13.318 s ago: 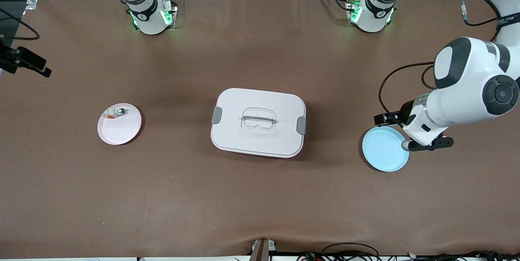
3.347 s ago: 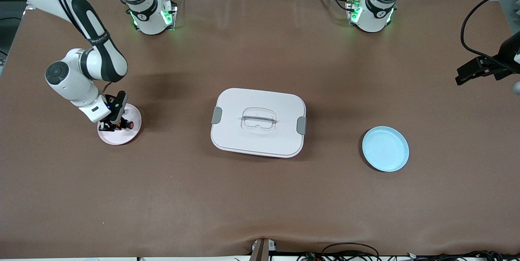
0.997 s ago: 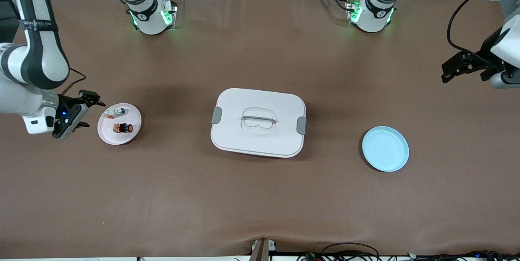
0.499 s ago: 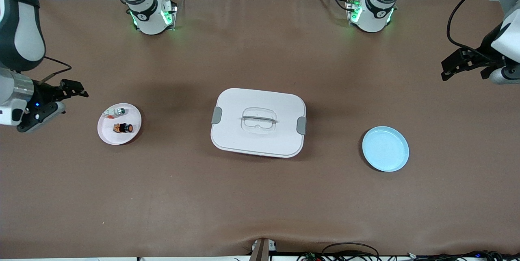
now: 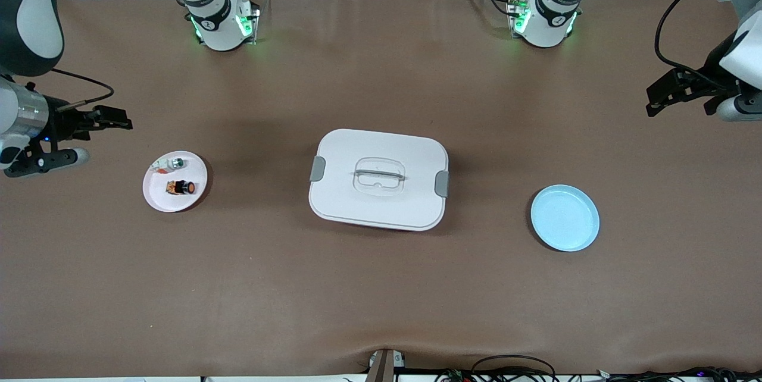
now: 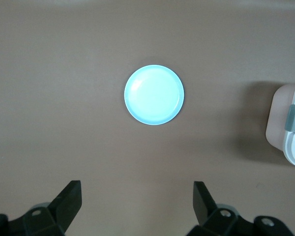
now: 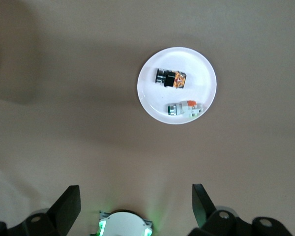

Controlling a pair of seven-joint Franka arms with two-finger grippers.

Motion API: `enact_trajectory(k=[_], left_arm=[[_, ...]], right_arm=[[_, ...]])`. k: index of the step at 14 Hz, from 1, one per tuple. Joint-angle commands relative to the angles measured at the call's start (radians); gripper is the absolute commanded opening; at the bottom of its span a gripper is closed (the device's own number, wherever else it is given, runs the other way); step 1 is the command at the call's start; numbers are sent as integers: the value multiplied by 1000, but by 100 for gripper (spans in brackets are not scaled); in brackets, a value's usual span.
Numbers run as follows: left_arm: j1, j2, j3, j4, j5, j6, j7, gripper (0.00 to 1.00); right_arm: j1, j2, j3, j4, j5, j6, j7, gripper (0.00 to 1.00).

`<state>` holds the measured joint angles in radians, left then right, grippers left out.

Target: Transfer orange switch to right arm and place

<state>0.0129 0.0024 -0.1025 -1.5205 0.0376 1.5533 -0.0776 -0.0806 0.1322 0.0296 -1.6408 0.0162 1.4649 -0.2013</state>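
Observation:
The orange switch (image 5: 181, 187) lies on its side on a small white plate (image 5: 158, 200) at the right arm's end of the table. In the right wrist view the orange switch (image 7: 170, 78) lies on the plate (image 7: 152, 61) beside a white-and-silver part (image 7: 186, 109). My right gripper (image 5: 41, 163) is open and empty, raised over the table's end, clear of the plate; its jaws (image 7: 134, 189) stand wide apart. My left gripper (image 5: 741, 109) is open and empty (image 6: 136, 187), high over the left arm's end of the table.
A white lidded box (image 5: 379, 178) stands mid-table. An empty light blue plate (image 5: 564, 218) lies toward the left arm's end; it also shows in the left wrist view (image 6: 154, 95). The white-and-silver part (image 5: 172, 163) shares the white plate.
My right gripper has let go of the switch on the white plate, then risen and drawn away toward the table's end. The left arm has risen and moved aside.

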Motion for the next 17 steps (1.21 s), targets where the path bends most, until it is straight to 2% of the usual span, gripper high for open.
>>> enact_trajectory(k=[1, 3, 7, 11, 15, 17], left_arm=[[7, -39, 1, -24, -30, -16, 27, 100], [7, -45, 1, -27, -32, -27, 27, 100], [7, -48, 1, -27, -32, -30, 28, 100], [7, -51, 1, -27, -32, -30, 29, 100], [10, -51, 7, -26, -32, -22, 29, 100], [12, -48, 7, -27, -32, -15, 29, 100]], right_arm=[[16, -13, -2, 9, -22, -23, 65, 100], [15, -16, -4, 30, -22, -41, 75, 100], [2, 6, -10, 156, -24, -153, 76, 100], [-19, 7, -11, 170, -21, -158, 65, 100], [11, 6, -4, 177, -122, -133, 63, 100], [18, 6, -4, 194, -116, -133, 68, 100]])
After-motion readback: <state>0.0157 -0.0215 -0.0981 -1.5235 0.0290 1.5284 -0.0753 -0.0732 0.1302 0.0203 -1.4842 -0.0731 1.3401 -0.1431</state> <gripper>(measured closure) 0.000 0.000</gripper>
